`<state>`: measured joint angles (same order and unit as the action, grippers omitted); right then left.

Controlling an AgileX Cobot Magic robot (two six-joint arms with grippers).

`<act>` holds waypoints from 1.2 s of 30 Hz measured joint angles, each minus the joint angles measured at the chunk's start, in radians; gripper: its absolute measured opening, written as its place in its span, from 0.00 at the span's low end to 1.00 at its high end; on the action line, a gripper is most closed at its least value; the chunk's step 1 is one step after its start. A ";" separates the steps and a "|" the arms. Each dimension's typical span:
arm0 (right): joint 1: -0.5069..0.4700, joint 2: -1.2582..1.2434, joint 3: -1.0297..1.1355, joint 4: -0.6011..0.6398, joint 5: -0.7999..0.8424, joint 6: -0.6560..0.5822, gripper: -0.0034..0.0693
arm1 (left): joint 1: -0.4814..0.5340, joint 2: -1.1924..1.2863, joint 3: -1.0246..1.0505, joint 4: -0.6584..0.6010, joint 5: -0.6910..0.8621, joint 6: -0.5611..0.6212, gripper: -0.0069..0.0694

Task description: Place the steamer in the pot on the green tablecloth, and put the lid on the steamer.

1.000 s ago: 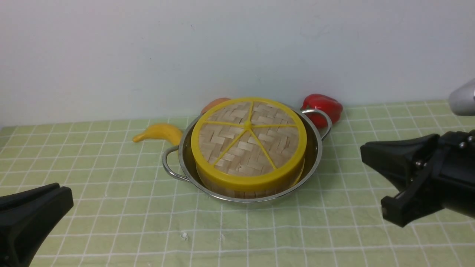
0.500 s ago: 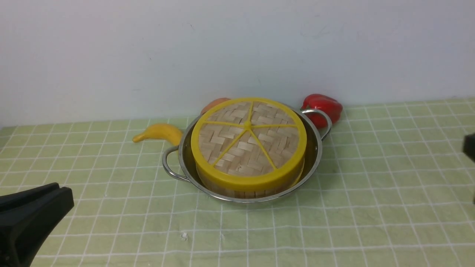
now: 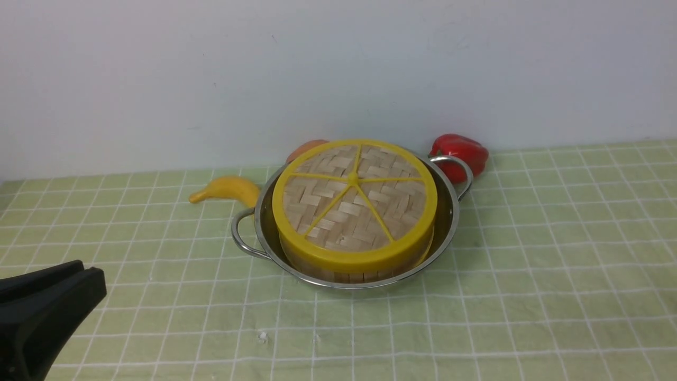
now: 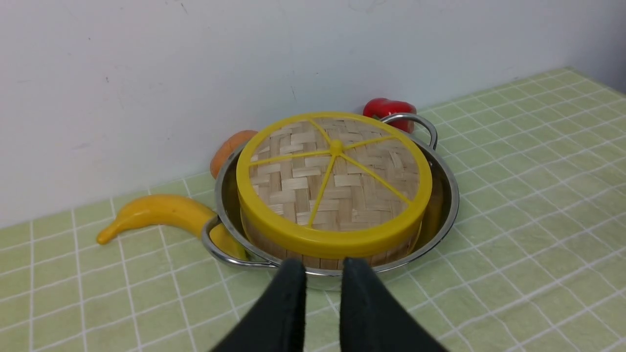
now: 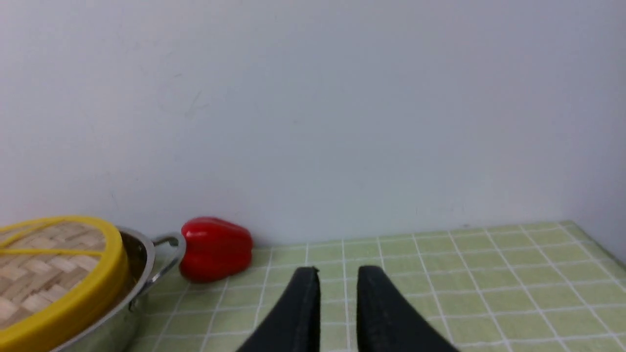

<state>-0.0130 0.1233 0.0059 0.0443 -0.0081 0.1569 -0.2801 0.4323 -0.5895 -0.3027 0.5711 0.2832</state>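
A plain wall (image 3: 338, 69) stands behind the scene. It is pale, between white and light grey, and it has some small dark marks and faint scratches. Its lower edge meets the surface in a straight line across the front view. In the right wrist view a second wall (image 5: 604, 122) joins it at a corner on the far side. The light is soft and even, with only weak shadows.

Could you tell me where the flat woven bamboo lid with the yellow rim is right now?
In the front view the yellow-rimmed woven bamboo lid sits centrally on the bamboo-slat steamer inside the shiny steel pot.
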 joint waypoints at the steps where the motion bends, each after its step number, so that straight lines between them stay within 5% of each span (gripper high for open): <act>1: 0.000 -0.033 0.001 0.000 0.008 0.000 0.25 | 0.000 0.000 0.000 0.000 0.000 0.000 0.24; 26: 0.000 -0.120 0.001 -0.001 0.024 -0.005 0.37 | 0.024 -0.040 0.013 0.018 0.000 0.040 0.28; 36: 0.000 -0.125 0.003 -0.001 0.025 -0.005 0.38 | 0.285 -0.412 0.312 0.204 -0.027 0.069 0.30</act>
<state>-0.0130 -0.0014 0.0086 0.0435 0.0174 0.1520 0.0051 0.0204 -0.2775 -0.0988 0.5439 0.3520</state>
